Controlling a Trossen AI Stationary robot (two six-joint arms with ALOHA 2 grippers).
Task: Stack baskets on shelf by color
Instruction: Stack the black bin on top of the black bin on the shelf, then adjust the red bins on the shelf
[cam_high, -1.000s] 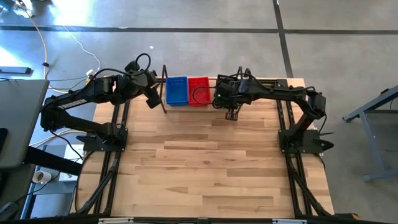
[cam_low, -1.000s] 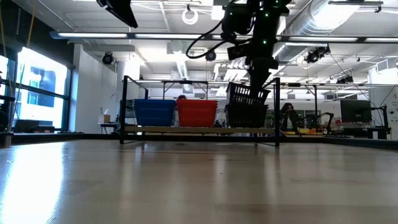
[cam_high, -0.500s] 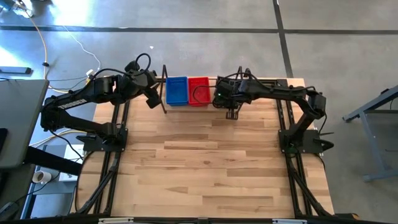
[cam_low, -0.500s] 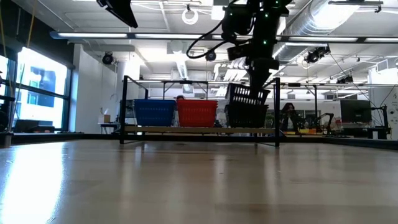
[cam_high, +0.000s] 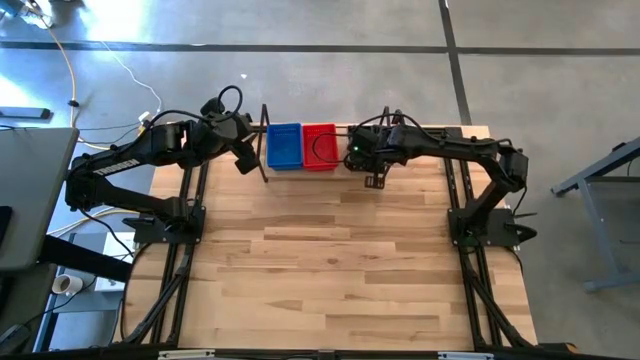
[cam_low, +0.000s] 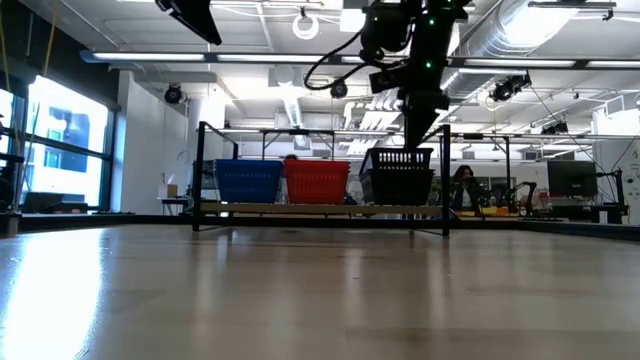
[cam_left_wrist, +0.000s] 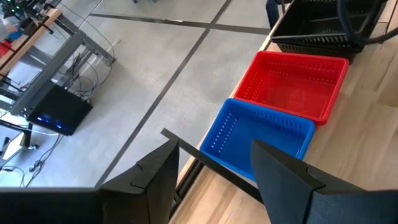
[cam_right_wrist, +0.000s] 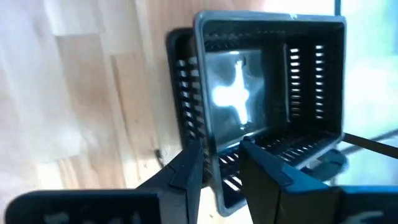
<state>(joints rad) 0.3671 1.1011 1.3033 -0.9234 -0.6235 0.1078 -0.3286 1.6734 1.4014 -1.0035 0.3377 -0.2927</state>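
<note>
Along the far edge of the counter (cam_high: 330, 250): shelf (cam_low: 320, 209) carrying a row of baskets, blue basket (cam_high: 284, 146) beside red basket (cam_high: 319, 146), black basket (cam_low: 398, 176) next along, level on the plank, under the right arm in the high view. Right gripper (cam_right_wrist: 221, 163) directly above the black basket, fingers (cam_right_wrist: 186, 171) parted a little, straddling its near rim; contact with the rim impossible to tell. Left gripper (cam_left_wrist: 214, 168) raised above the shelf's blue end, fingers partly open, holding nothing, looking down on the blue and red baskets.
</note>
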